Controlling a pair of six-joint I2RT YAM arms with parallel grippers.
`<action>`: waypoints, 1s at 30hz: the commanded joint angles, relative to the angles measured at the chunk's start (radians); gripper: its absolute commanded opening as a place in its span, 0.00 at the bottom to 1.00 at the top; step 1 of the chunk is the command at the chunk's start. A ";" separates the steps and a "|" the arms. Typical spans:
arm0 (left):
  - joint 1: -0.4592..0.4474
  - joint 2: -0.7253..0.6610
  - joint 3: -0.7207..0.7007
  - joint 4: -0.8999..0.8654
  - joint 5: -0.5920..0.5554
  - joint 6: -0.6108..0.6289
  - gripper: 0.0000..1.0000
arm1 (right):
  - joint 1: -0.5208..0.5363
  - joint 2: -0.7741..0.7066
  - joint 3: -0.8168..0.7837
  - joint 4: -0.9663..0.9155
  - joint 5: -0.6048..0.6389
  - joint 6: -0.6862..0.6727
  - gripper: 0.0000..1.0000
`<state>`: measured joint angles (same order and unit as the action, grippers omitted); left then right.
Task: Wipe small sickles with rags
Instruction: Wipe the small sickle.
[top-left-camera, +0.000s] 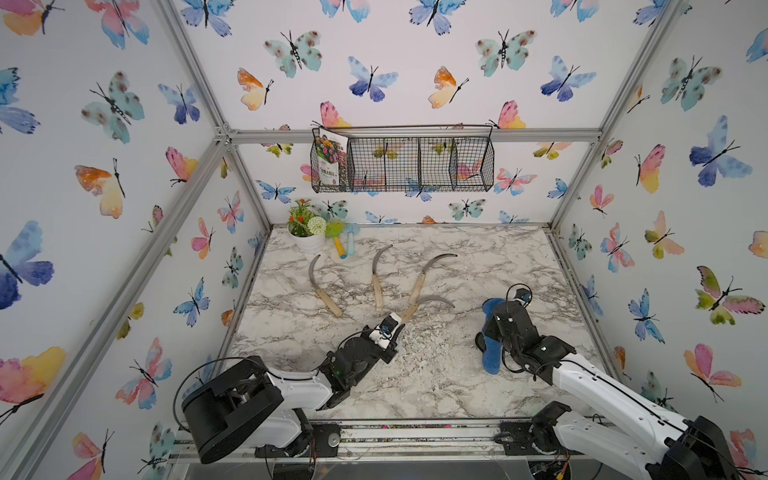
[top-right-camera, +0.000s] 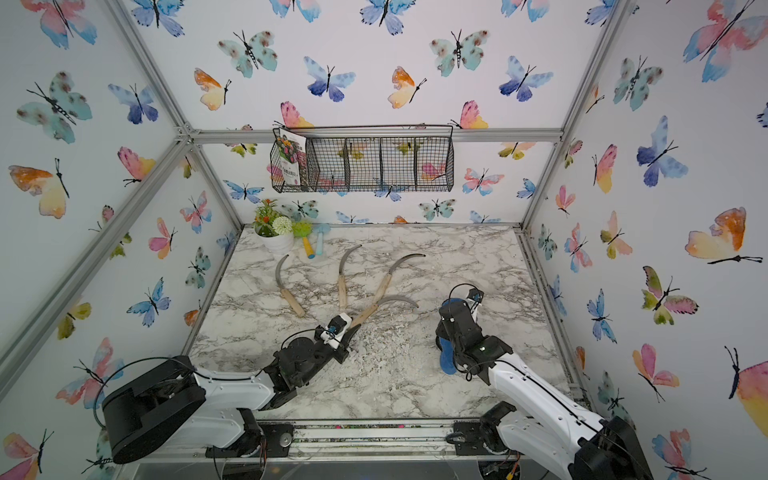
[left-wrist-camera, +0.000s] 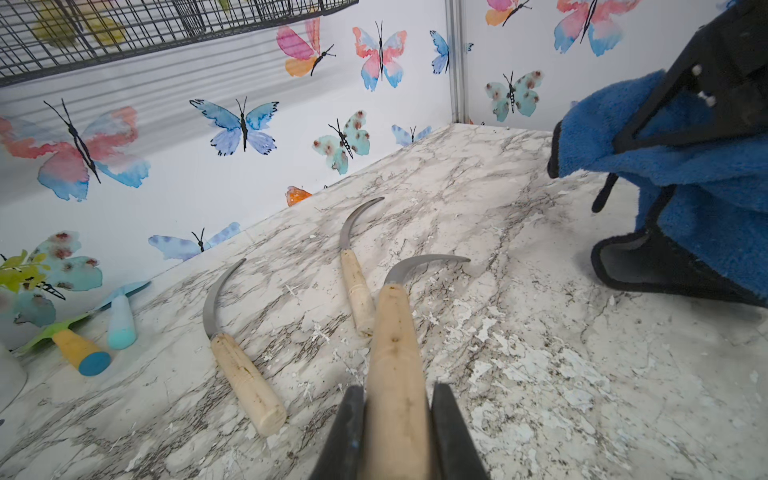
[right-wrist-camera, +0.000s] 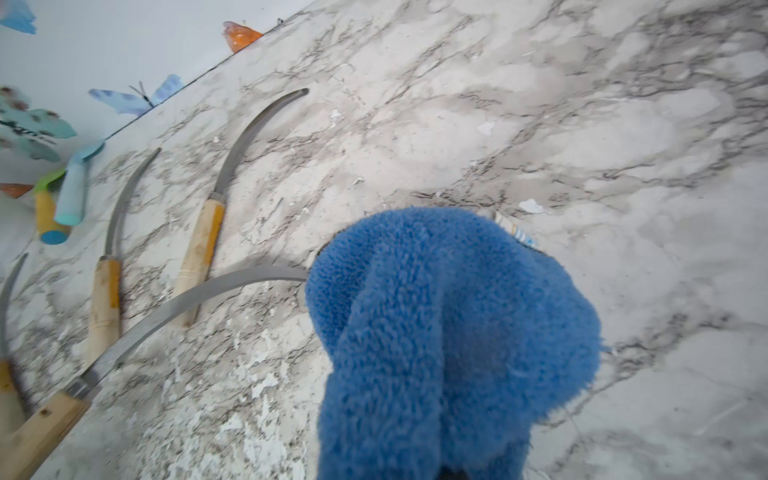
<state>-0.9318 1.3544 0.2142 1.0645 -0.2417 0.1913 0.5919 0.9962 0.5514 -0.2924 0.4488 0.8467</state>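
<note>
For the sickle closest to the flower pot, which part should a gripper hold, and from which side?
The wooden handle, from above, jaws across it. The sickle lies flat, handle toward the front, thin blade curving away toward the back wall.

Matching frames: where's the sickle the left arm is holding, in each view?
Top view: held sickle, nearest of the four, just ahead of the left gripper.
Top view: held sickle, same spot, nearest of the four.
Left wrist: held sickle, handle clamped between the gripper's fingers, blade arcing away.
Right wrist: held sickle, blade sweeping toward the rag.
Shared landmark: blue rag, beyond the blade tip in every view.
</note>
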 joint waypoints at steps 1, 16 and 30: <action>-0.007 0.044 -0.019 0.156 0.047 0.056 0.00 | -0.016 0.058 0.034 -0.054 0.082 0.023 0.01; -0.033 0.268 -0.166 0.703 0.185 0.194 0.00 | -0.138 0.439 0.093 0.187 -0.212 -0.164 0.01; -0.057 0.295 -0.151 0.703 0.131 0.235 0.00 | -0.138 0.725 0.246 0.223 -0.398 -0.266 0.01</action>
<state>-0.9806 1.6413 0.0544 1.6051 -0.0959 0.4057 0.4530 1.6749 0.7963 -0.0353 0.1467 0.6159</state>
